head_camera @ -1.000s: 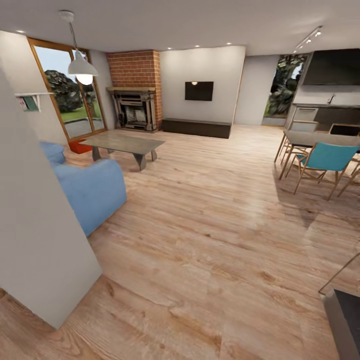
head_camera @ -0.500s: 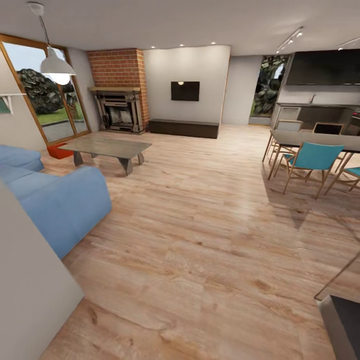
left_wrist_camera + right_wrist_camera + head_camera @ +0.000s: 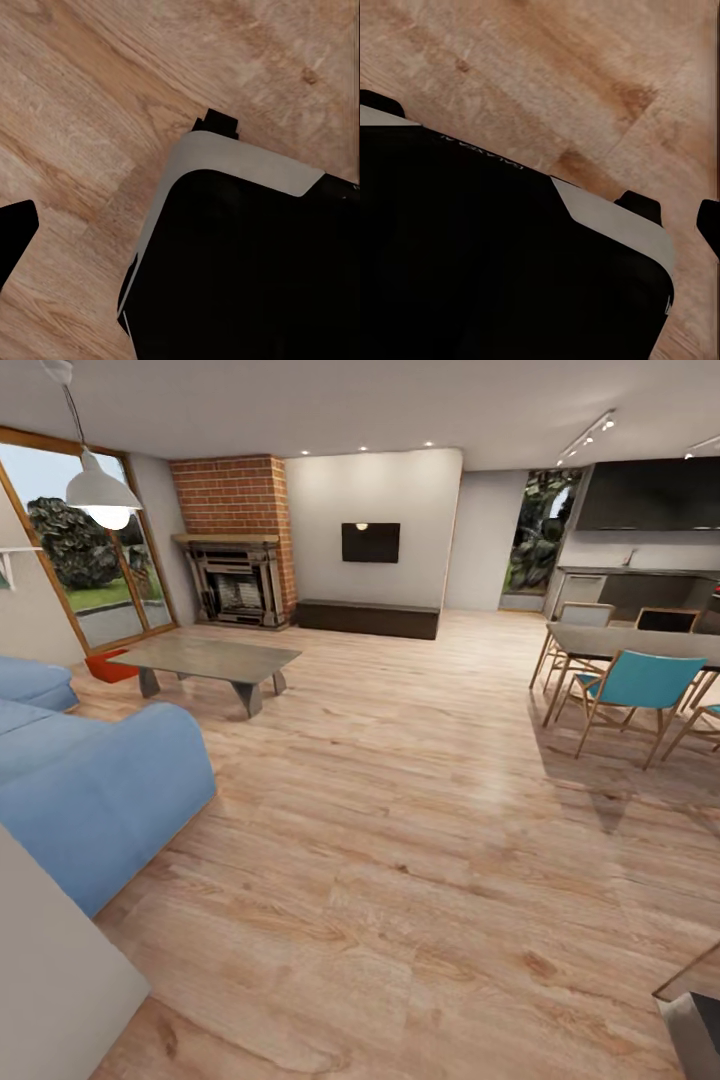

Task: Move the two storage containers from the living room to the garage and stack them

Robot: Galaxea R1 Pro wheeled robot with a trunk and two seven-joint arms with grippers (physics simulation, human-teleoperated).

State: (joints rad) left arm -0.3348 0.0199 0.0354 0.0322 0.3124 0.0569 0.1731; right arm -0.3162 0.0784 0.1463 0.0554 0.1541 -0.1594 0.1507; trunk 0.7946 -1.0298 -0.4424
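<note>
Head view shows the living room with its light wood-plank floor (image 3: 400, 840), and 1 orange-red storage container (image 3: 112, 667) lies on that floor beside the far left corner of the low coffee table (image 3: 205, 658), near the glass doors (image 3: 90, 570). A blue sofa (image 3: 90, 780) stands at the left. Wrist views show the robot's dark base (image 3: 247, 262) over the planks, and I cannot tell if the fingers are released or clenched.

I see a bright, evenly lit room: daylight through the glass doors (image 3: 85, 560), ceiling spotlights (image 3: 355, 454) glowing, soft chair (image 3: 630, 695) shadows, slightly blurred renders.
</note>
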